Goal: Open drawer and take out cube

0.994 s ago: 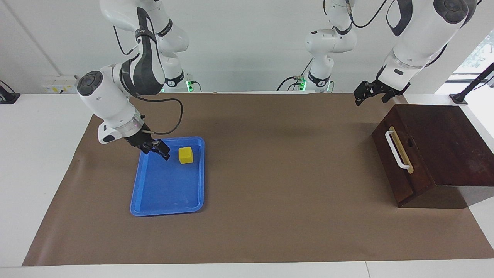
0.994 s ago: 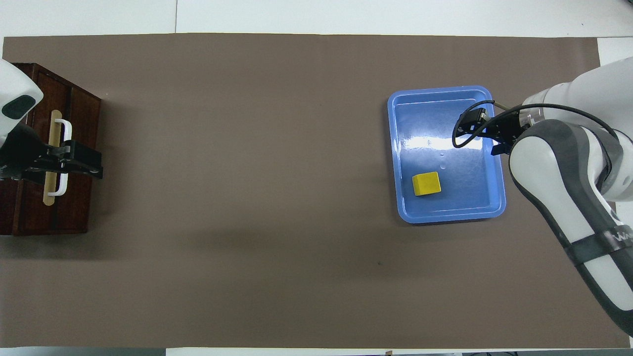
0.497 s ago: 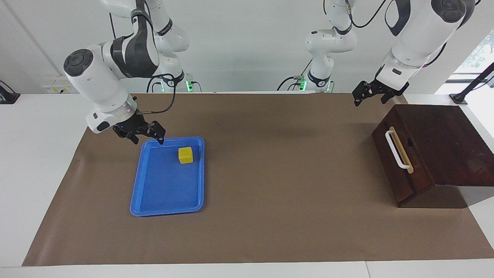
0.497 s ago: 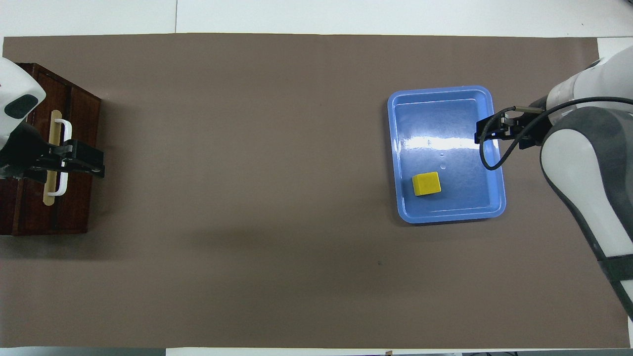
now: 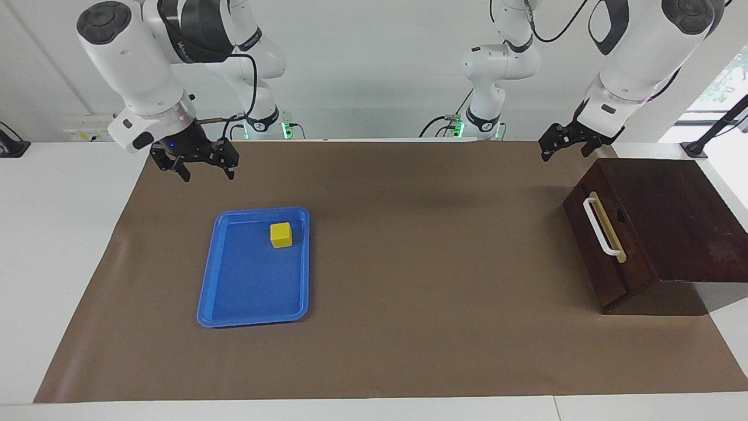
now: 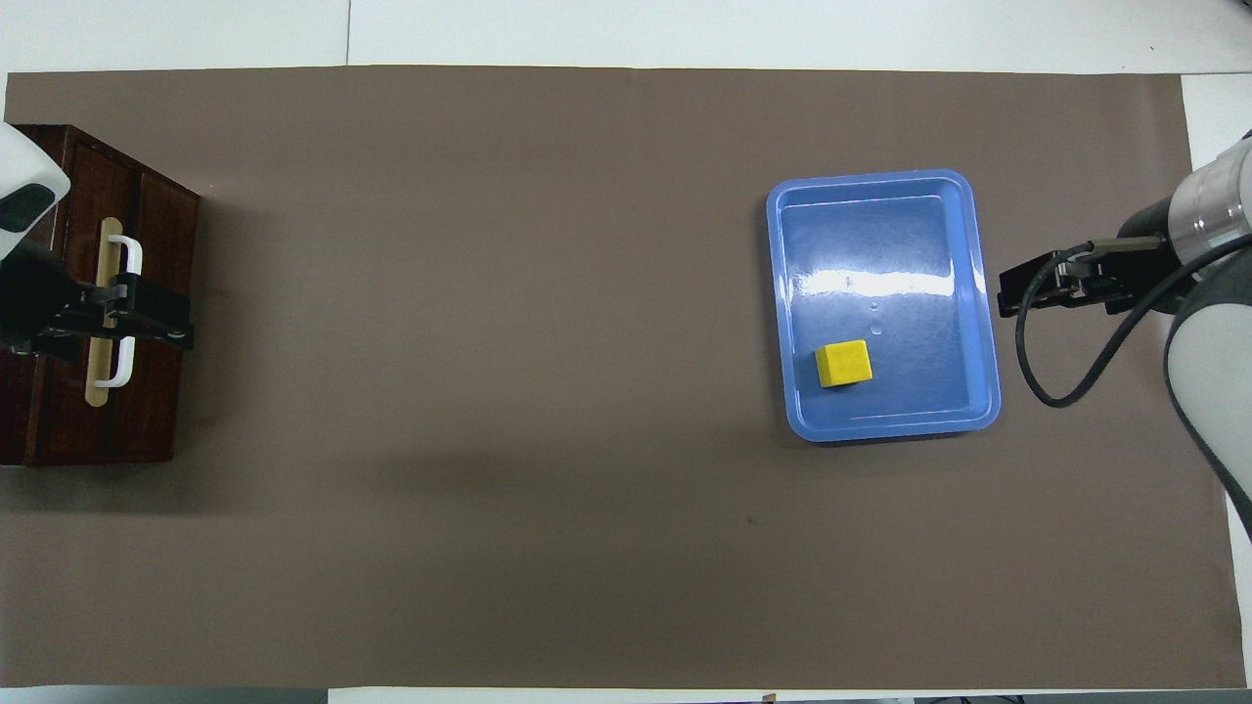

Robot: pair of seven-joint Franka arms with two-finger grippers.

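Tray (image 5: pixel 234 304): you have the cube (image 5: pixel 281 235) inside it, lower left of the facing frame.
Drawer (image 5: pixel 605 234): pushed in at right; contents hidden from you.
Right gripper (image 5: pixel 201 168): released, raised at upper left, clear of the tray.
Left gripper (image 5: pixel 564 143): released, empty, above the box's handle side.
Counter (image 5: pixel 421 292): brown mat between tray and drawer.

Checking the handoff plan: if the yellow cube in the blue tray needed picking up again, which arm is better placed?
The right arm. Its open end effector hangs near the tray holding the cube; the left end effector is up by the drawer, at the table's other end.
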